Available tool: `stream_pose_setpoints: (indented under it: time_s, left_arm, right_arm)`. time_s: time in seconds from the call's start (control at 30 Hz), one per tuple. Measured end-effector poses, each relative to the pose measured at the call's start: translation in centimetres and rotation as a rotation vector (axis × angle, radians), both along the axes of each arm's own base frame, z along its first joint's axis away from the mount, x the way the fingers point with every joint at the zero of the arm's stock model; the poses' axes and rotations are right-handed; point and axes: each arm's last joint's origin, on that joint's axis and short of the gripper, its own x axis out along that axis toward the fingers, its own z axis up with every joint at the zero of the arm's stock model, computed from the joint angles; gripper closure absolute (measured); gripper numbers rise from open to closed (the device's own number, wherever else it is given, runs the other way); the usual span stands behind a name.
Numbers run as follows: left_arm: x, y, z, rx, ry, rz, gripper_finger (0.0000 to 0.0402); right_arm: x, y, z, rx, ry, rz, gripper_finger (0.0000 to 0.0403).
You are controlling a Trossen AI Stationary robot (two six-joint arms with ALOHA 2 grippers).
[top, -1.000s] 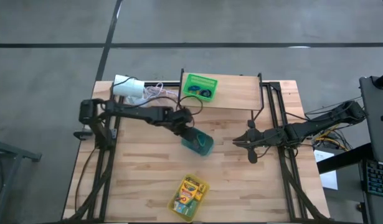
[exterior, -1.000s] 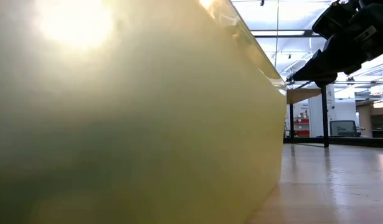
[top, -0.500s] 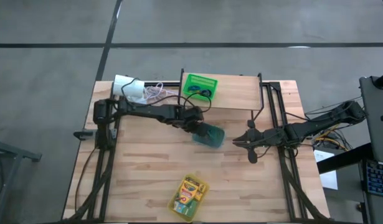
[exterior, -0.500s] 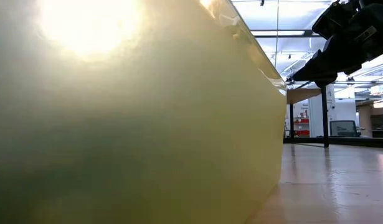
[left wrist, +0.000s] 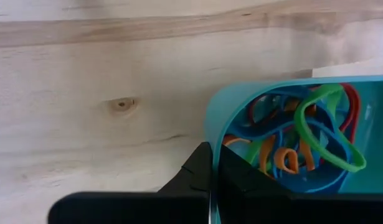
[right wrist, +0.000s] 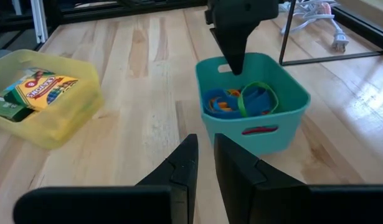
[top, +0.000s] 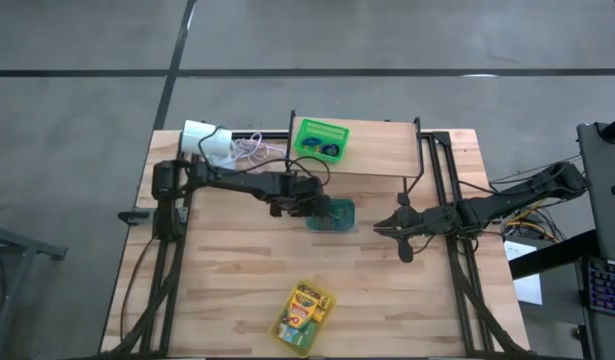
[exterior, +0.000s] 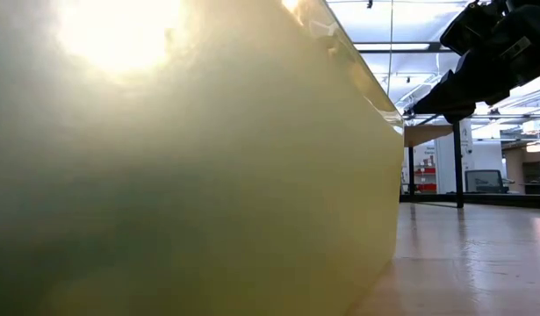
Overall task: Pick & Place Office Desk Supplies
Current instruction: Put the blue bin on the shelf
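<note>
Gripping teal bin (right wrist: 256, 118) rim: left end effector (right wrist: 236, 62).

You have the bin (top: 332, 216) of rubber bands (right wrist: 240, 99) at table centre; crayon tub (top: 304, 318) at six o'clock; basket (top: 320, 139) at twelve.

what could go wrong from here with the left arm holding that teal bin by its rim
The left gripper pinches only one wall of the teal bin, so the bin could tilt or slip and spill its rubber bands. Swinging further right, it might bump the waiting right gripper. The green basket behind is also close.
</note>
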Motion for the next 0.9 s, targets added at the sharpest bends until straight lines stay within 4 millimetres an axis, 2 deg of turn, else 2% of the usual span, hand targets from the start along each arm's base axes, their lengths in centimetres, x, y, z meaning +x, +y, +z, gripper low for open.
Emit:
stream_pose_setpoints:
  time_s: [0.13,0.4,0.57,0.9]
  left_arm:
    - [-0.1,-0.1,-0.1,0.000,0.008,-0.005,0.0380]
    - [0.0,-0.1,-0.1,0.001,0.001,-0.005,0.0313]
    - [0.0,-0.1,0.0,0.002,-0.003,-0.006,0.0284]
    - [0.6,0.0,1.6,0.079,-0.026,-0.169,0.0266]
  right_arm:
    - [0.0,0.0,0.0,0.000,0.000,0.000,0.0351]
    - [0.0,0.0,0.0,0.000,0.000,0.000,0.0351]
    - [0.0,0.0,0.0,0.000,0.000,0.000,0.0351]
    - [0.0,0.0,0.0,0.000,0.000,0.000,0.0351]
